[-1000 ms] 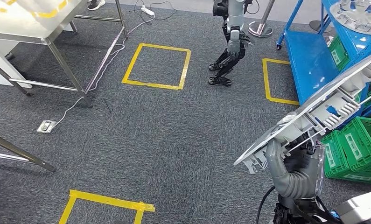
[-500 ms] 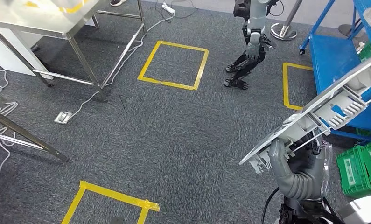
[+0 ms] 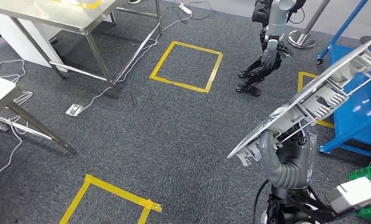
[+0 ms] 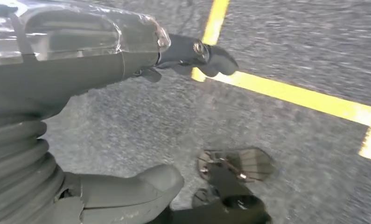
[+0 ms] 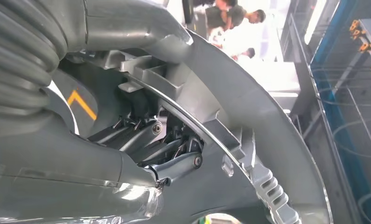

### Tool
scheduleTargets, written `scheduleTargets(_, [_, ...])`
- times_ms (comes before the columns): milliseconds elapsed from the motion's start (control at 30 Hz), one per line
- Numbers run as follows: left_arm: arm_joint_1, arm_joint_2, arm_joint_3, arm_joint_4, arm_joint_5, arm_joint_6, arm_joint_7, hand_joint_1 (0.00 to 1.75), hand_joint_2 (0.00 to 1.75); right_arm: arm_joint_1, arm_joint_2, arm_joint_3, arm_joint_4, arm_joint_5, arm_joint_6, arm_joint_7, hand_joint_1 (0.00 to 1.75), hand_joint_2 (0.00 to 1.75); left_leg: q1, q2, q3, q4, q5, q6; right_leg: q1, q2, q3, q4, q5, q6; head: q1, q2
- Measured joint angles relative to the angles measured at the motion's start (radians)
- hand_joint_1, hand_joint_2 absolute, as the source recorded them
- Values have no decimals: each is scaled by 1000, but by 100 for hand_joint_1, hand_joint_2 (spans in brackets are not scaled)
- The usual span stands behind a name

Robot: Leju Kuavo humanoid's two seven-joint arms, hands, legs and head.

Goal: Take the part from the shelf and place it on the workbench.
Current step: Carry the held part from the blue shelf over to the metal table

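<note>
- The right hand (image 3: pixel 286 156) grips the part (image 3: pixel 314 95), a large grey disc-shaped plastic piece with ribs and slots on its underside, and holds it tilted above the floor.
- In the right wrist view the dark fingers (image 5: pixel 174 163) are clamped on the part's curved rim (image 5: pixel 248 116), with the thumb pressed over the other face.
- The part rises up and away from the fingers toward the blue shelf (image 3: pixel 356 105), which stands just beyond its raised edge.
- The left hand (image 4: pixel 104 51) hangs over the grey carpet; its fingers (image 4: pixel 206 51) are stretched out and apart from the thumb (image 4: pixel 136 186), with nothing between them.
- A yellow tape line (image 4: pixel 290 93) runs on the carpet just past those fingers.
- The metal-legged counter (image 3: pixel 66 14) stands well apart from the right hand, far across the carpet.
- Another robot (image 3: pixel 269 42) stands beyond the part, near a yellow tape square (image 3: pixel 185 65).
- A green crate (image 3: pixel 367 175) sits on the floor beside the right arm.
</note>
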Motion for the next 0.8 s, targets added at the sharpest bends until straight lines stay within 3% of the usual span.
scheduleTargets(33, [0, 2, 0, 0, -6, 0, 16, 0, 175, 1, 4, 2, 8, -11, -7, -17, 175, 175, 2, -16, -1, -3, 3, 4, -2, 8, -1, 6, -8, 5, 1, 0])
scheduleTargets(100, [0, 7, 0, 0, -13, 2, 33, 0, 175, 3, 8, 4, 17, -18, -15, -39, 175, 175, 9, -45, 2, -8, 8, 12, -8, 61, -22, 57, -43, 14, 8, 0])
scheduleTargets(133, [-1, 10, 0, 0, -15, 2, 31, 0, 175, 6, 9, 5, 19, -16, -18, -44, 175, 175, 10, -61, 3, -8, 9, 14, -11, 93, -48, 117, -70, 17, 15, 0])
scheduleTargets(167, [-2, 14, 0, -1, -18, 1, 23, 0, 175, 9, 10, 6, 21, -11, -20, -44, 175, 175, 9, -76, 4, -8, 9, 16, -13, 109, -83, 187, -97, 19, 23, 0])
scheduleTargets(233, [-2, 17, 0, -1, -24, -2, -5, 0, 175, 19, 10, 5, 23, 3, -27, -39, 175, 175, 8, -108, 7, -8, 8, 18, -15, 117, -145, 296, -124, 20, 36, 0])
scheduleTargets(267, [-1, 17, 0, -1, -27, -4, -22, 0, 175, 24, 10, 5, 23, 11, -30, -35, 175, 175, 8, -123, 10, -8, 8, 18, -15, 118, -155, 301, -109, 19, 41, 0])
scheduleTargets(333, [1, 16, 0, -2, -34, -7, -51, 0, 175, 30, 10, 2, 20, 25, -34, -28, 175, 175, 8, -150, 17, -8, 5, 17, -16, 126, -129, 208, -30, 15, 49, 0])
scheduleTargets(400, [0, 13, 0, -2, -43, -10, -68, 0, 175, 32, 10, -2, 14, 34, -32, -22, 175, 175, 8, -171, 19, -6, 2, 11, -19, 161, -81, 82, 35, 10, 55, 0])
scheduleTargets(467, [-1, 12, 0, -2, -48, -13, -74, 0, 175, 32, 10, -2, 9, 42, -27, -18, 175, 175, 12, -186, 10, -3, 2, 1, -20, 192, -59, 27, 45, 5, 58, 0])
scheduleTargets(533, [1, 11, 0, -2, -50, -15, -76, 0, 175, 31, 11, -2, 6, 46, -25, -15, 175, 175, 16, -201, 0, -3, 5, -11, -18, 186, -58, 20, 44, 0, 58, 0])
scheduleTargets(600, [3, 10, 0, -2, -51, -18, -74, 0, 175, 30, 11, -2, 5, 49, -23, -14, 175, 175, 13, -161, -9, 13, -10, -22, -18, 166, -53, 9, 48, -10, 52, 0])
scheduleTargets(667, [-1, 10, 0, -2, -57, -27, -60, 0, 175, 30, 11, -1, 3, 55, -20, -13, 175, 175, 13, -93, -53, 101, -65, -32, -18, 139, -48, -1, 51, -18, 39, 0])
scheduleTargets(733, [-3, 9, -1, -2, -66, -39, -35, 0, 175, 30, 13, 0, 1, 64, -16, -10, 175, 175, 20, -78, -121, 233, -123, -40, -17, 112, -48, -1, 50, -22, 28, 0])
scheduleTargets(767, [-2, 9, -2, -2, -70, -45, -24, 0, 175, 30, 15, 2, 1, 67, -16, -8, 175, 175, 23, -81, -143, 275, -133, -43, -17, 99, -48, -1, 48, -22, 23, 0])
scheduleTargets(800, [-1, 9, -2, -2, -74, -48, -18, 0, 175, 30, 18, 3, 1, 70, -15, -6, 175, 175, 25, -83, -147, 281, -123, -45, -17, 87, -47, -1, 47, -21, 19, 0])
